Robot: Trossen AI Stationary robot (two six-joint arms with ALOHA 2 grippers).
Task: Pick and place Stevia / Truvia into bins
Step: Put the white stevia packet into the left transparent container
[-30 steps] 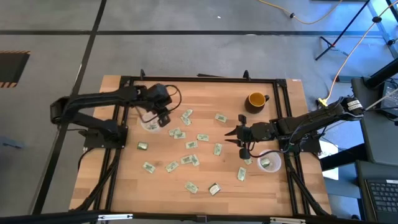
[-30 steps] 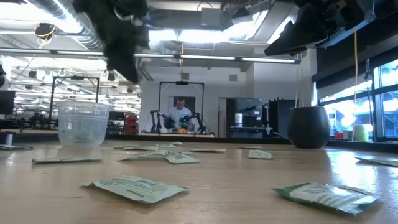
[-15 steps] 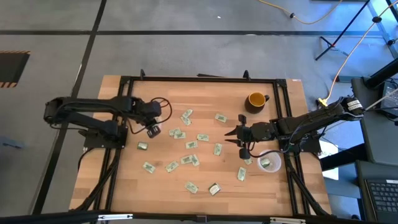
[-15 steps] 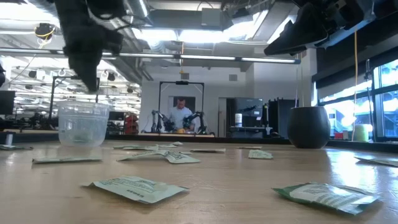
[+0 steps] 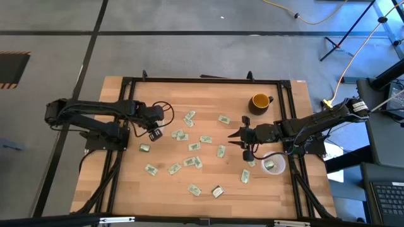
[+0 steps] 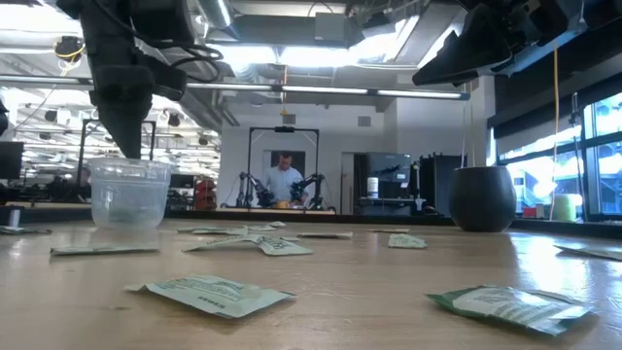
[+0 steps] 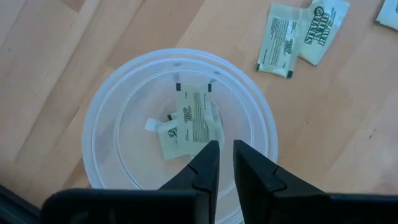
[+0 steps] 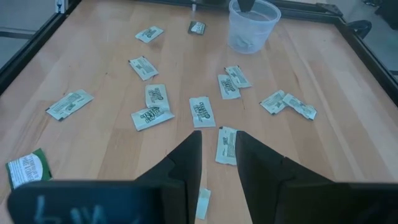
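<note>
Stevia packets scattered over the wooden surface, two clear cups taking them in.

Most packets [image 5: 192, 162] lie loose across the middle of the surface; a few [image 7: 189, 123] sit on the floor of the left cup [image 7: 112, 112], near the left edge, and another lies in the right cup [image 5: 273, 166] by the right edge. The left pincer [image 7: 224, 163] hangs directly above the left cup, fingers parted by a narrow gap and pinching nothing. The right pincer [image 8: 217, 149] hovers over the right half of the surface, fingers spread apart and empty, a packet [image 8: 226, 145] on the wood below the gap. A black mug with a yellow inside [image 5: 260, 101] stands near the far right corner.
</note>
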